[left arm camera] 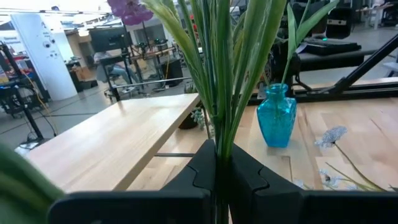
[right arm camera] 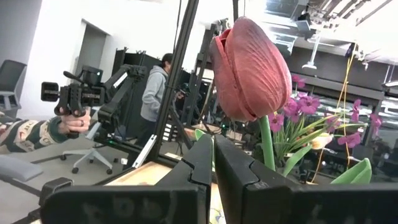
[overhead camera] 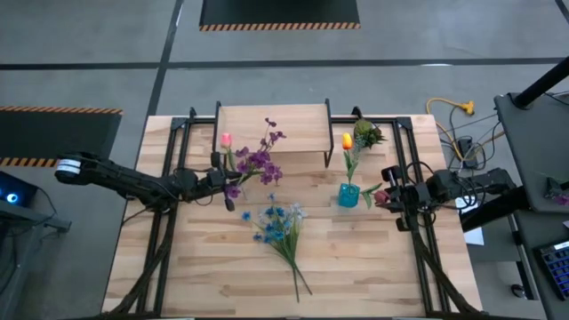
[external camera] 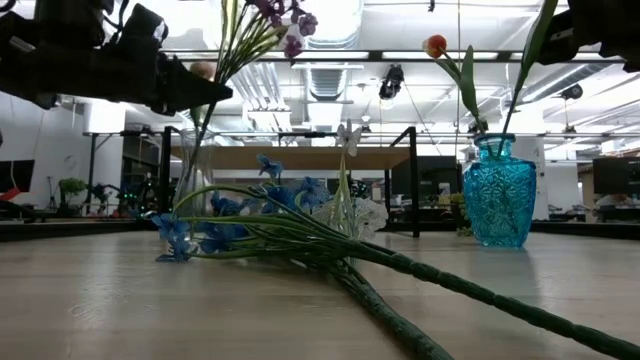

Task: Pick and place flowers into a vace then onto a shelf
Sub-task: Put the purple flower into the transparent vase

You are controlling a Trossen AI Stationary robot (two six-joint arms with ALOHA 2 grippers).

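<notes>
Blue flowers point(overhead camera: 274, 224) flat on table; orange tulip point(overhead camera: 347, 141) in turquoise vase point(overhead camera: 348, 196).

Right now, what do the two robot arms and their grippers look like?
Both arms are dark, nearly black, jointed tubes with black cabling. The left arm carries a pale silver-white band near its outer end. The right arm looks bulkier and all dark. Each gripper, left and right, has two flat matte-black fingers with angular, stepped edges on a wide black bar.
</notes>
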